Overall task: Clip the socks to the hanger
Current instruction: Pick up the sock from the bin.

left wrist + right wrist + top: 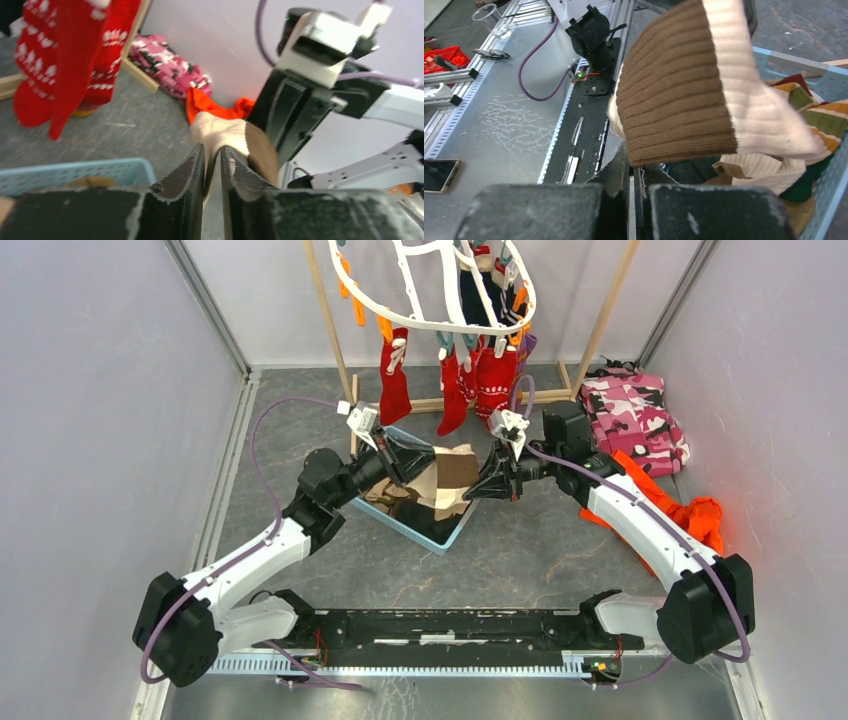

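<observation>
A beige-brown sock (455, 468) hangs stretched between both grippers above the blue basket (440, 540). My right gripper (480, 485) is shut on its brown ribbed cuff (674, 100), fingers pressed together at the cuff's edge (631, 165). My left gripper (425, 455) has its jaws a narrow slit apart, with the sock's cream end (220, 130) lying between the tips (212, 147). The white hanger (395, 312) hangs at the back. Red patterned socks (395, 375) and a dark sock (485, 295) are clipped to it.
More socks (819, 112) lie in the basket (794, 62). The wooden pole rack (600, 325) holds the hanger. A pink camouflage garment (635, 415) and an orange cloth (690, 515) lie at the right. The right arm (300, 100) is close in front of my left gripper.
</observation>
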Controlling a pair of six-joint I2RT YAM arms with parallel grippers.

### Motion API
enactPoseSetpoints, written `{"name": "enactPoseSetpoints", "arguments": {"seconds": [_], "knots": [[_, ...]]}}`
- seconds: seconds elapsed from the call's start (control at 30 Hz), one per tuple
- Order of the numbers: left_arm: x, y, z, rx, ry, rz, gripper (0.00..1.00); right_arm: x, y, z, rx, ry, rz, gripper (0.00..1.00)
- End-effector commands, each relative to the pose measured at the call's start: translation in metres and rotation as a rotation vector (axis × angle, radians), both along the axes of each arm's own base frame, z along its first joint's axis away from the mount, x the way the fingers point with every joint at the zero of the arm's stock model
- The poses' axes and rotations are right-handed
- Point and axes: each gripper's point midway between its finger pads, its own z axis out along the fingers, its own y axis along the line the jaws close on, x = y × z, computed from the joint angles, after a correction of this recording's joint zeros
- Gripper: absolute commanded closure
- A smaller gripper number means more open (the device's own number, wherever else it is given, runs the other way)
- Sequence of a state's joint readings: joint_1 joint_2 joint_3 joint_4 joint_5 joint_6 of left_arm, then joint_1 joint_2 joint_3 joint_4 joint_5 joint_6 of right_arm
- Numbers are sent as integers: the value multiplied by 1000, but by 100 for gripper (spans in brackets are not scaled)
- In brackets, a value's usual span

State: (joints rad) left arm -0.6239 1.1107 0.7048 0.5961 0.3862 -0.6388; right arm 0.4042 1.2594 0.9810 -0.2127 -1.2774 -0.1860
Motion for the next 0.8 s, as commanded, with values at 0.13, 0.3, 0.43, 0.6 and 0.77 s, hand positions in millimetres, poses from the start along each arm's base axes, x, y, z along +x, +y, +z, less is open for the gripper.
{"name": "enactPoseSetpoints", "arguments": {"seconds": [0.13,0.3,0.43,0.6,0.77], "knots": [[16,44,-52,160,-65,234,41,-17,-3,14,59,-14,73,100],[3,62,-58,186,-44,262,18,-3,-6,10,49,3,14,100],[-21,67,-51,173,-49,203,8,8,-9,6,45,32,-41,100],[-55,51,-43,92,24,24,0,16,-10,0,40,70,-88,100],[-73,33,-40,-40,187,-137,2,21,-9,2,41,74,-95,100]]}}
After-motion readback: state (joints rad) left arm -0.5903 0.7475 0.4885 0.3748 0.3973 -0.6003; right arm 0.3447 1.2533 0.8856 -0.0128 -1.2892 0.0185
